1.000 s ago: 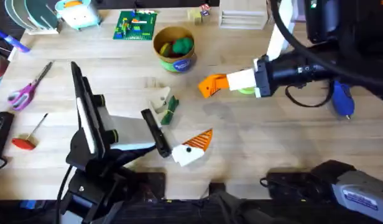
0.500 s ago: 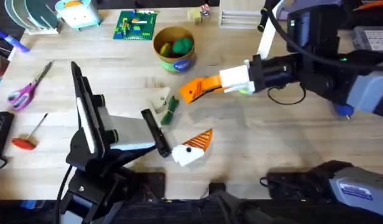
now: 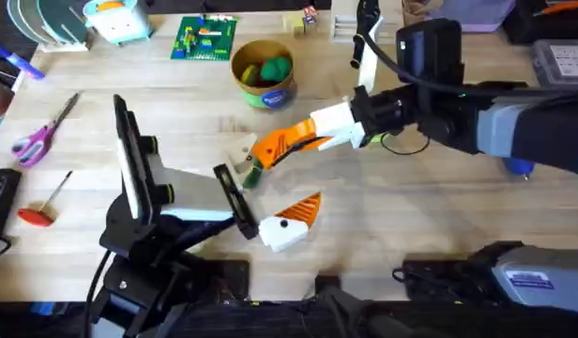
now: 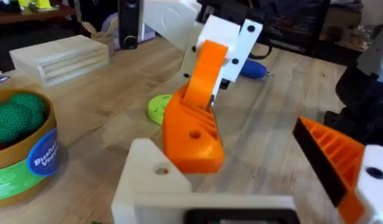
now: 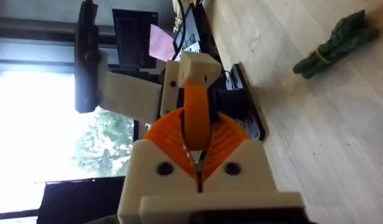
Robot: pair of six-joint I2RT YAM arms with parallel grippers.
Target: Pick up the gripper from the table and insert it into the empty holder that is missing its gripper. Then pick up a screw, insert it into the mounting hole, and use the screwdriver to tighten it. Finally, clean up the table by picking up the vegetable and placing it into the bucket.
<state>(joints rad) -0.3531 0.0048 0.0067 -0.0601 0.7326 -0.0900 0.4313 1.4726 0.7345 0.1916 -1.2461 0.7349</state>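
The gripper [image 3: 275, 147] — the orange wedge — is off the table, clamped between the ribbed pads [image 5: 227, 138] of the right gripper [image 3: 303, 141] and carried to just above the holder [image 3: 240, 153]. So the pickup is done and the insertion appears to be in hand but not finished: in the left wrist view the wedge's lower end sits right at the holder's [image 4: 155, 177] upper edge, and whether it has entered the slot cannot be told. No screw can be made out in any view. The screwdriver [image 3: 520, 166] lies untouched at the far right, mostly hidden behind the right arm, and the vegetable [image 3: 255, 170] lies on the table just beside the holder, not yet in the bucket [image 3: 263, 90]. Screw, tightening and clean-up are judged to be left.

The overhead view gives the layout: the left gripper [image 3: 235, 201] is held up above the table, the empty holder being one of its own jaws, and whether its fingers are apart or together cannot be told. The left wrist view adds what is lost from above — the hole in the wedge's [image 4: 194, 134] side, the hole in the holder's top, and how closely the two stand. The right wrist view shows the grip itself, the wedge [image 5: 196, 118] squeezed centrally between both pads, with the vegetable [image 5: 333, 41] lying clear on the wood beyond.
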